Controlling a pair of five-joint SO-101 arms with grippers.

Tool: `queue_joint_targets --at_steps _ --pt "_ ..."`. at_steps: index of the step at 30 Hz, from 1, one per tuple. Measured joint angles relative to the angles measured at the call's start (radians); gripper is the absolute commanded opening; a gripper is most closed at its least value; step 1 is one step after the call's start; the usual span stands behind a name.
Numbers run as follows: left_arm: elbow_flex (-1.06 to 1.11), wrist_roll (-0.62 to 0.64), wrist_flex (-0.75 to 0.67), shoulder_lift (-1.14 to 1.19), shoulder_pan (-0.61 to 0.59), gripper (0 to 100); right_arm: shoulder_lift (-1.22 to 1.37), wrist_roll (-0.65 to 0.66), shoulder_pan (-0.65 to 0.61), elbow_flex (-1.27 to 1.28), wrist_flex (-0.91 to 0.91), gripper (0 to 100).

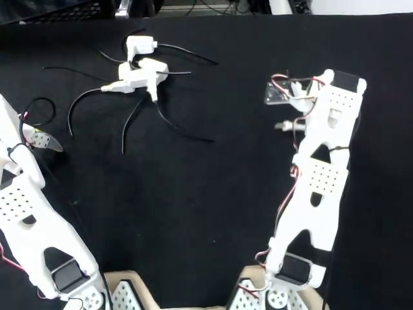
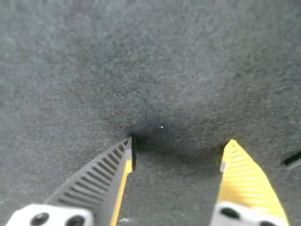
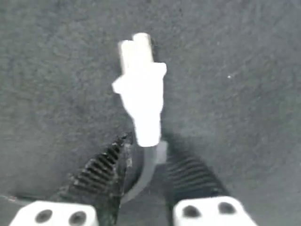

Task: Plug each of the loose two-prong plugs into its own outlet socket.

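Pinches the white two-prong plug (image 3: 141,89) at its cord end with the right pincer (image 3: 145,143), prongs pointing away from the wrist. In the high view, places that plug at the centre right of the frame over the black bench (image 1: 213,194), well apart from the white cluster of sockets and cords (image 1: 143,72) at the upper left. Holds the left pincer (image 2: 178,143) spread over bare cloth at the left edge, gripping nothing. For a clean carry: hold the pinch firm so the plug cannot swivel, travel low and level toward the cluster, and choose a socket before closing in; cannot tell from here which white block has free slots. Then line the prongs square with the slots and push straight. Probably worth bracing the socket with the left pincer, since loose blocks likely slide on cloth.
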Motion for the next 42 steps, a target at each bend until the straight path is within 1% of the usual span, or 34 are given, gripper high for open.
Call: queue_joint_targets --at_steps 10,14,17,21,23,27,31,36,39,42 --pt "0.000 0.000 0.000 0.000 0.000 30 0.005 0.002 -0.020 -0.195 0.000 1.3" --pt "0.000 0.000 0.000 0.000 0.000 30 -0.002 -0.057 -0.054 -0.227 0.000 1.3" --pt "0.000 0.000 0.000 0.000 0.000 30 -0.043 -0.169 -0.118 -0.227 0.002 1.3" --pt "0.000 0.000 0.000 0.000 0.000 30 -0.114 -0.397 -0.262 -0.227 0.002 1.3" --pt "0.000 0.000 0.000 0.000 0.000 30 -0.132 -0.488 -0.342 -0.227 0.002 1.3" --pt "0.000 0.000 0.000 0.000 0.000 30 -0.137 -0.592 -0.454 -0.227 0.002 1.3" --pt "0.000 0.000 0.000 0.000 0.000 30 -0.137 -0.740 -0.537 -0.227 0.002 1.3" --pt "0.000 0.000 0.000 0.000 0.000 30 -0.137 -0.911 -0.686 -0.227 0.002 1.3" --pt "0.000 0.000 0.000 0.000 0.000 30 -0.137 -0.965 -0.796 -0.224 0.002 1.3" --pt "0.000 0.000 0.000 0.000 0.000 30 -0.137 -0.987 -0.911 -0.181 0.002 1.4"
